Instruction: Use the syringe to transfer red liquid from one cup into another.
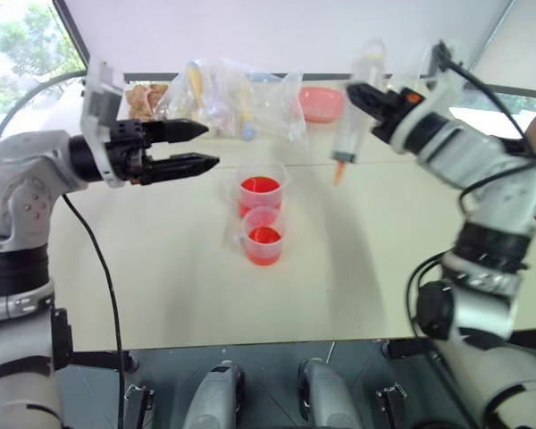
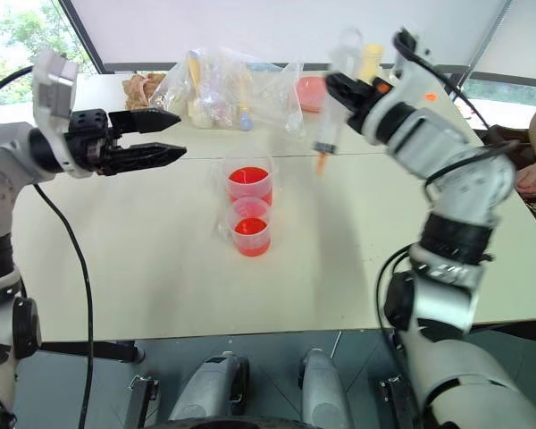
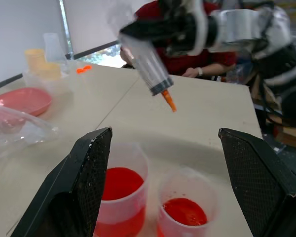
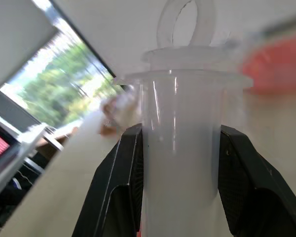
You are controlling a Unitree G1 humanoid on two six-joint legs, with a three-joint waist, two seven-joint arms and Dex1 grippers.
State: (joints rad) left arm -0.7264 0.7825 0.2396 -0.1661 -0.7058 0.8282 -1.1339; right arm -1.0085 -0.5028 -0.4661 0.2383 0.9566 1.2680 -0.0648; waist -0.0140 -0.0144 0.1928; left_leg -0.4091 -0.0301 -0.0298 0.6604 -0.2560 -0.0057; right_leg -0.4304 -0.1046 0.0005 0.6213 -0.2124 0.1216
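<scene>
Two cups of red liquid [image 1: 260,186] stand mid-table from my head view: larger cup [image 1: 260,192] behind, smaller cup [image 1: 264,236] touching in front. My left pincer [image 1: 199,147] gapes empty beside them. My left wrist view shows the syringe [image 3: 147,66] tilted above the cups. My right wrist view shows my right pincer [image 4: 180,163] clamped around its barrel.

Clear, glossy plastic syringe [image 4: 180,148] between the matt black, finely textured fingers [image 4: 116,192]; both cups [image 3: 119,190] are translucent plastic (smooth-rimmed) on a matt cream tabletop [image 1: 179,286].
</scene>
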